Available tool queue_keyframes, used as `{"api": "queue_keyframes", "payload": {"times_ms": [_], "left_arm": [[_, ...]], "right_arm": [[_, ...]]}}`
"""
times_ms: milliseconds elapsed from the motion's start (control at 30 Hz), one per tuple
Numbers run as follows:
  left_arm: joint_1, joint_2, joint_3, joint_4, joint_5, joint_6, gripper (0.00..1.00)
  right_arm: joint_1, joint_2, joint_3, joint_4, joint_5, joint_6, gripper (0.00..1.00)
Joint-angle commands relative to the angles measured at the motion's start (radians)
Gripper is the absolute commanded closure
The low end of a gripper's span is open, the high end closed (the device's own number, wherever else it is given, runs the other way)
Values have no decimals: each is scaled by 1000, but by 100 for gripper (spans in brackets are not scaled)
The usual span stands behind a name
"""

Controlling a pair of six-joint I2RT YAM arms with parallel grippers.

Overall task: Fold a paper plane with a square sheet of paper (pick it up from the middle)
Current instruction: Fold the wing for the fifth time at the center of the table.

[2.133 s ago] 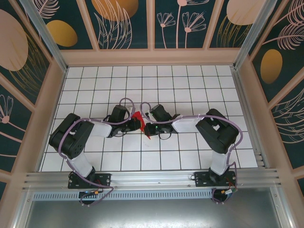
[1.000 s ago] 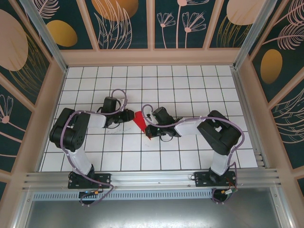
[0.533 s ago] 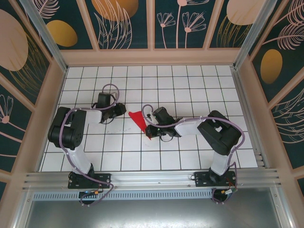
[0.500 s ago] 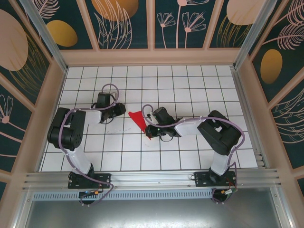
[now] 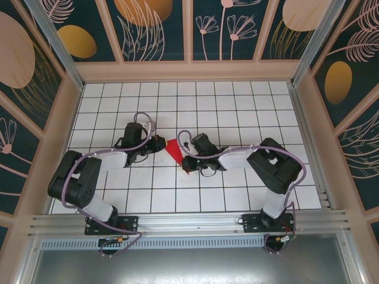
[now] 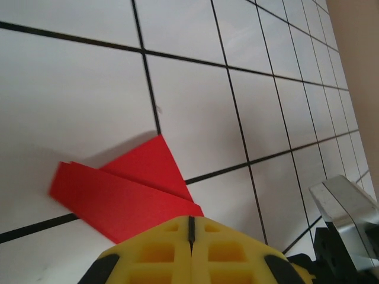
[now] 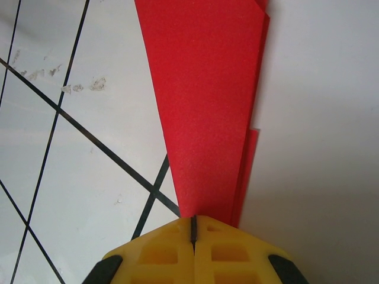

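Your right end effector (image 7: 193, 228) is clamped on the narrow end of the folded red paper (image 7: 204, 100). Your left end effector (image 6: 190, 228) has its fingers pressed together at the paper's other edge, grip unclear. The paper is mid-surface (image 5: 237, 112), between both end effectors.

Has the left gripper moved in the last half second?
Yes. Left gripper shifted right along the table grid, up to the red paper at its left corner.
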Motion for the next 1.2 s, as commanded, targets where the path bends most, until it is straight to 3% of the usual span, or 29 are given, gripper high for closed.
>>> {"api": "queue_keyframes", "payload": {"times_ms": [0,467,833,1167], "left_arm": [[-20,51,3,86,37,-33,99],[-29,187,46,12,-11,31,100],[-29,196,49,-34,-57,53,100],[-29,203,46,-55,-75,54,100]], "right_arm": [[-5,-4,-26,-107,0,1,100],[-8,-123,12,-65,-64,-10,100],[-20,58,172,-59,-22,-16,100],[-23,144,240,-58,-62,-50,100]]}}
